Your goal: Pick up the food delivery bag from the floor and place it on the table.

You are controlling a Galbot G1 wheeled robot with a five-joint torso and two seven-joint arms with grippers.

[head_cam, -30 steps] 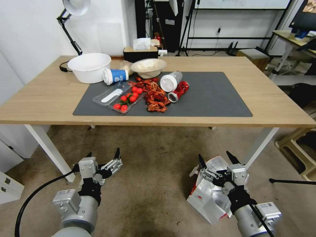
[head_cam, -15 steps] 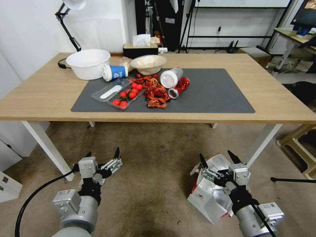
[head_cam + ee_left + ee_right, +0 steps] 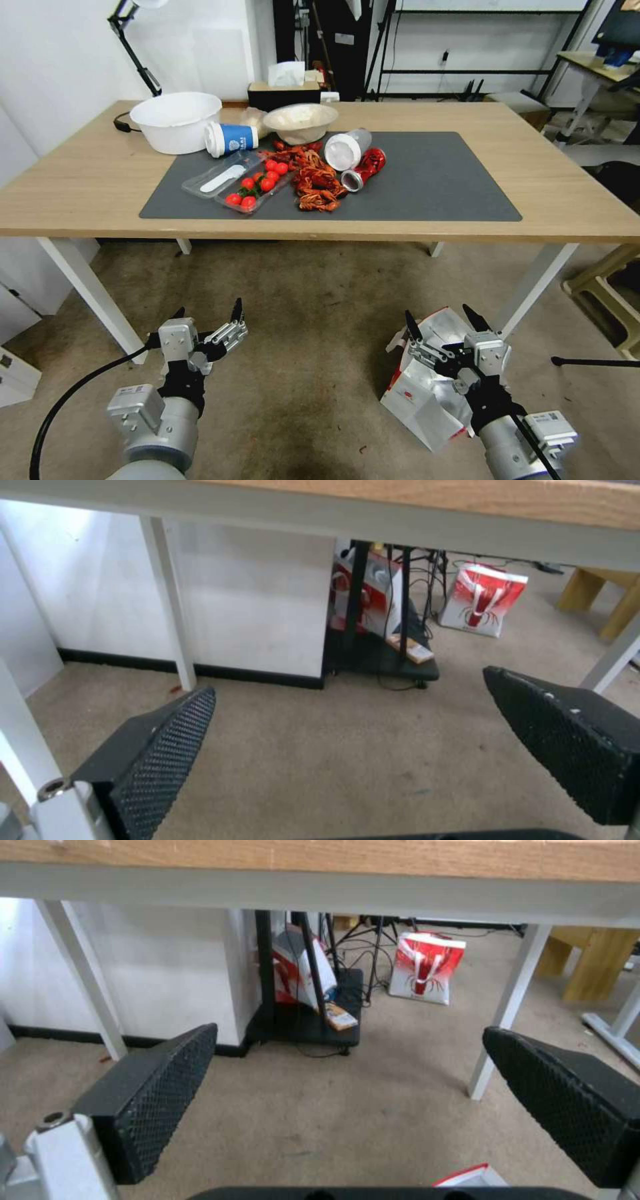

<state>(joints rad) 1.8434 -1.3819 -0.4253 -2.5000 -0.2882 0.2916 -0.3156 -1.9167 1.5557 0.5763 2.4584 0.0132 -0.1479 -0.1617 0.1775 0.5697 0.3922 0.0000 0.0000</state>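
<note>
The food delivery bag (image 3: 417,400), white with red trim and silver foil lining, lies on its side on the floor (image 3: 307,320) at my right, beside a white table leg. My right gripper (image 3: 437,315) hovers open just above its foil mouth; a red and white corner of the bag (image 3: 467,1176) peeks below the right gripper (image 3: 350,1029). Over bare floor at my left, the left gripper (image 3: 209,309) also stands open, holding nothing, as the left gripper (image 3: 347,680) shows up close. The light-wood table (image 3: 80,193) with its dark grey mat (image 3: 433,187) stretches ahead.
On the mat and table lie a white bowl (image 3: 175,120), a blue cup (image 3: 230,139), a tomato tray (image 3: 257,190), crayfish (image 3: 315,181) and jars. White table legs (image 3: 87,293) flank the floor space. Another red and white bag (image 3: 427,967) stands beyond the table. A black stand (image 3: 303,1020) is behind.
The whole head picture has shifted: the table sits a little higher and nearer, so the camera has moved. Both grippers and the bag keep their places.
</note>
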